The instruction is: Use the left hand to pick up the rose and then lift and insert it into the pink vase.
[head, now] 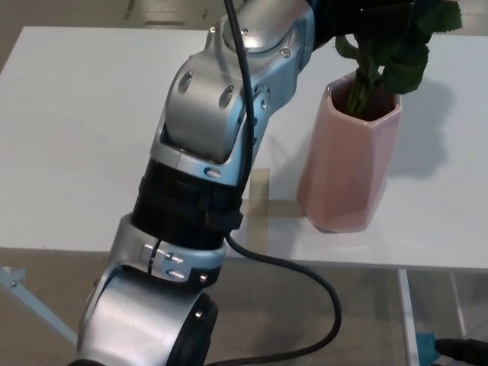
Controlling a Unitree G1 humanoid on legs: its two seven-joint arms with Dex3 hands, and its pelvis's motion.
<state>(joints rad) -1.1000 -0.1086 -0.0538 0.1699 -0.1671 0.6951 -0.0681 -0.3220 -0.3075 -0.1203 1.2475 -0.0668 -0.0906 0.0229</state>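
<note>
Rose (pixel 385 57): green stem and leaves poke out of the vase mouth, stem end down inside; the bloom is cut off by the top of the picture.
Pink vase (pixel 347 164): upright on the white desk (pixel 76 137), close to its near edge, toward the right side.
Left hand: honestly can't tell what the fingers are doing, it's up past the top of the picture by the leaves. The silver left arm (pixel 213 152) and its black cable (pixel 305 274) show.
Right hand: just a small black piece in the bottom right corner of the shot.
</note>
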